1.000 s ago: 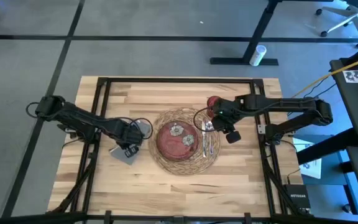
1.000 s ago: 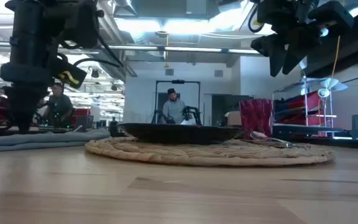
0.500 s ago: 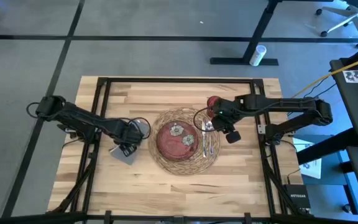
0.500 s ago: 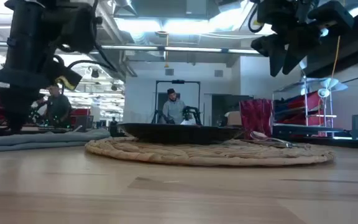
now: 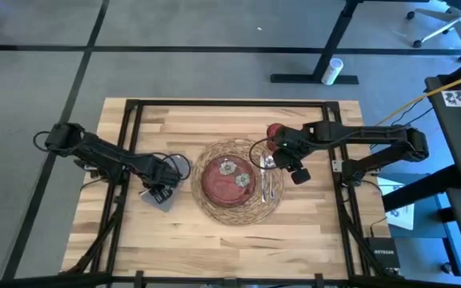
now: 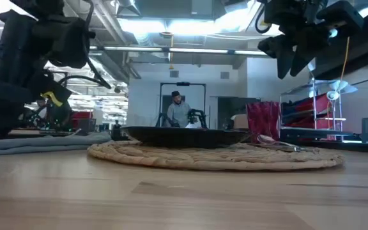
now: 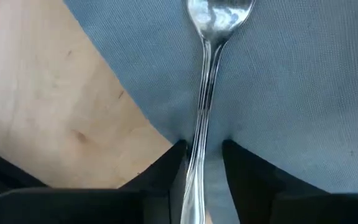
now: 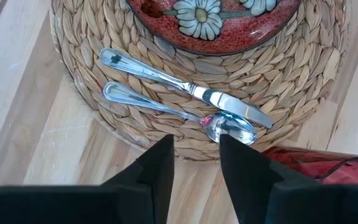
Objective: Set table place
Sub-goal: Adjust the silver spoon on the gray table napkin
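Place setting is seen in the high view: mat (image 5: 237,186) and plate (image 5: 227,181) between the grippers, napkin (image 5: 160,198) under the left gripper (image 5: 161,192). In the left wrist view, a fork (image 7: 207,74) lies on the napkin between narrow open fingers (image 7: 244,171). In the right wrist view, the right gripper (image 8: 196,163) is held apart, empty, knife (image 8: 185,87) and spoon (image 8: 185,116) just ahead, cup (image 8: 316,165) beside.

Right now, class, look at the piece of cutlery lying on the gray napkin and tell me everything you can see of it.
It is a shiny silver metal fork with a slim, ridged handle. It lies flat on the gray cloth napkin, which is spread on the pale wooden table left of the round woven straw mat. The left hand is down over it, one dark finger on each side of the handle. The tines run out of the wrist view.
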`<move>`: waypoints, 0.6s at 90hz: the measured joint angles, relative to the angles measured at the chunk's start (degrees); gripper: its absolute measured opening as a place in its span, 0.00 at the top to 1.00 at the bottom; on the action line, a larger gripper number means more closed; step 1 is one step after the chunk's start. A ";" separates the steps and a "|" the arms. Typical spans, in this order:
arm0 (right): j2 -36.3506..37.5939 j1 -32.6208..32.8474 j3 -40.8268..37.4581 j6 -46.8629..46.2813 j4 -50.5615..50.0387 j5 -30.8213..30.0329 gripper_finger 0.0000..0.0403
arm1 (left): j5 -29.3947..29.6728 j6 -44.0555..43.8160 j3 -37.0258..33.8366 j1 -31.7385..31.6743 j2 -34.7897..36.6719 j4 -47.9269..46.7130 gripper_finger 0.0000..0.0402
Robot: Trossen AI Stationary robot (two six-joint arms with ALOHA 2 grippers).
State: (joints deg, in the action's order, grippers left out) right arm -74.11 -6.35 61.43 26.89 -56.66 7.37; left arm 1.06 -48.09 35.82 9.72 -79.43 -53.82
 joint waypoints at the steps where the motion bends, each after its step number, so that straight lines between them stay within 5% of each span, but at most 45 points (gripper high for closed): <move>1: 0.00 0.00 0.00 0.00 0.00 0.01 0.71 | 0.00 -0.01 0.09 0.00 -0.01 -0.05 0.79; 30: 0.00 0.02 0.00 0.00 0.02 -0.01 0.71 | -0.88 0.25 2.54 -0.01 -0.08 -1.73 0.98; 54: 0.00 0.00 0.00 0.00 0.02 0.01 0.71 | -2.05 1.09 2.66 0.00 -0.08 -2.71 1.00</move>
State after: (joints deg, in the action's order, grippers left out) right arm -74.11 -6.35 61.43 26.89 -56.64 7.38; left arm -0.99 -47.00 38.48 9.72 -79.50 -56.53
